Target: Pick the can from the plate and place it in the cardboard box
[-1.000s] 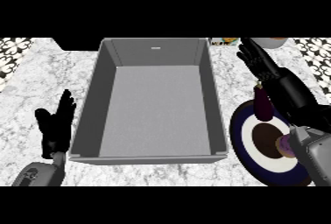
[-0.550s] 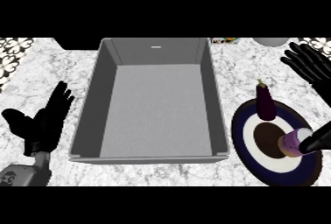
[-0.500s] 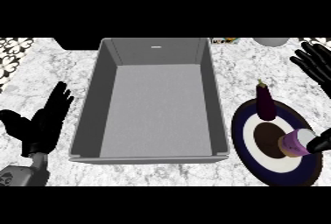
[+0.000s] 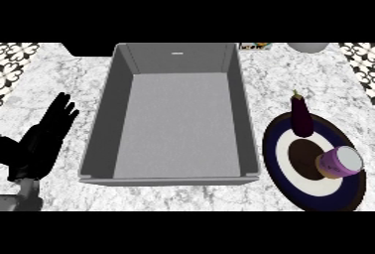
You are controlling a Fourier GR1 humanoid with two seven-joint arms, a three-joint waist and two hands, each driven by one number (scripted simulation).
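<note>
Since half a second before, the right hand had gone from the upper right of the head view and no longer showed anywhere, so its fingers could not be told; the can, eggplant and box lay as they had.

At the far left the left hand (image 4: 42, 139) hovered open above the counter (image 4: 58, 74), fingers straight and slightly spread, pointing up and away, just outside the box's left wall. The box (image 4: 249, 124) filled the middle, long axis running away from the robot, its grey floor bare and its mouth wide open from above. Right of it, close by the box's right wall, sat the plate (image 4: 282, 171). The eggplant (image 4: 301, 118) lay on the plate's far rim, stem pointing away. The can (image 4: 340, 162) stood upright on the plate's right side, lid up, near the view's right edge.

The can lay far right of the left hand, with the whole box between them, so the right hand was likely the one for the pick. It had room to descend from above. The carry left would probably need to clear the box's right wall and skirt the eggplant.
</note>
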